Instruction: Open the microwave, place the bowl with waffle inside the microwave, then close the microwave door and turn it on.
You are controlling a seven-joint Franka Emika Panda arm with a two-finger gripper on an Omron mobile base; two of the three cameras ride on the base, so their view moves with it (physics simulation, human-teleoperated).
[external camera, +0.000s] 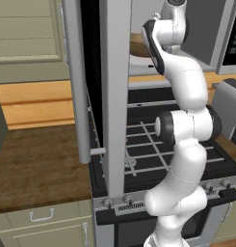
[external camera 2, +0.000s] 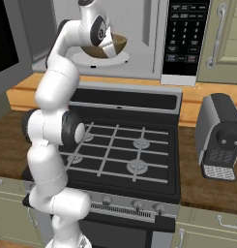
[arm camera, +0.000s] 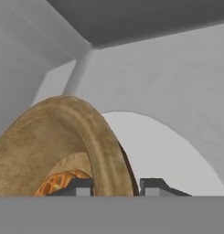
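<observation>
The microwave stands open above the stove, and its microwave door swings out toward me, edge-on, with the long bar handle to its left. My gripper is shut on the thick rim of the tan bowl, one fingertip inside and one outside. The orange grid-patterned waffle lies in the bowl. The bowl hangs tilted inside the cavity, just over the white turntable. In the left base view the bowl peeks out beside my hand.
The black gas stove lies below the microwave. A grey countertop appliance stands on the wooden counter to the right. The dark control strip and a beige cabinet door flank the cavity's right side.
</observation>
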